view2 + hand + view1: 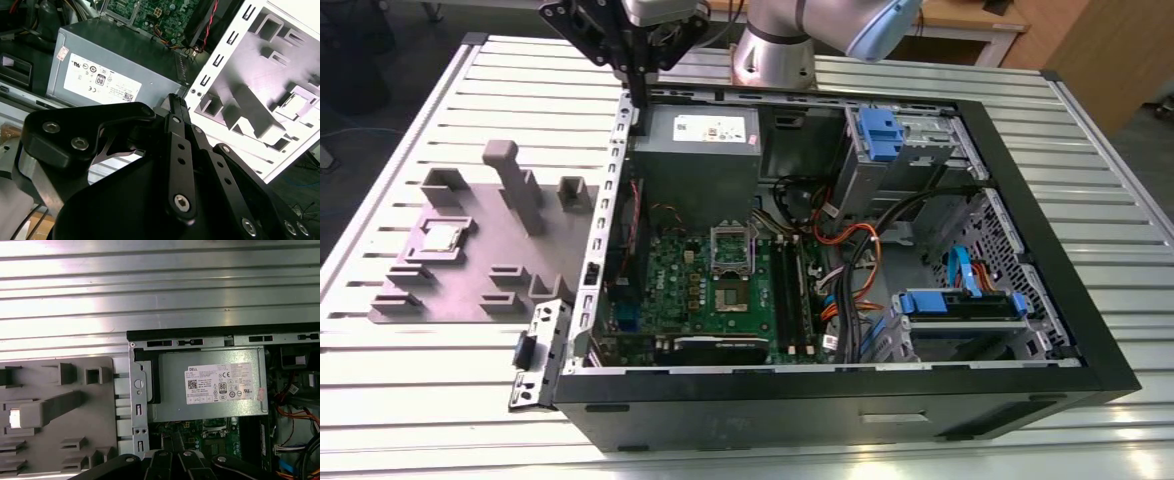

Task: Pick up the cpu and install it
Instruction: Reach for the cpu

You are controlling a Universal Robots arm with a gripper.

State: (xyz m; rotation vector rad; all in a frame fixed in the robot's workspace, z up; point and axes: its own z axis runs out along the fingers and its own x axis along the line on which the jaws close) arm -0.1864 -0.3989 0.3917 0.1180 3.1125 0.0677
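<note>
Exterior view is showing the gripper point(636, 95) hanging over the far corner of the case point(1067, 300), just above the wall beside the power supply point(698, 130). Its jaws are looking pressed together and are carrying nothing; in the second wrist view the fingertips point(175, 102) are meeting at a point.

The cpu point(443, 236) is lying flat in a pocket of the grey tray point(467, 300), outside the case. It is sitting well apart from the gripper, off toward the exterior view's left and nearer that camera, with a tall post point(520, 195) standing between the two. Being square, it is offering no long axis to line up on.

The socket point(731, 245) is waiting on the board point(707, 300) inside the case, on the other side of the wall from the tray.
</note>
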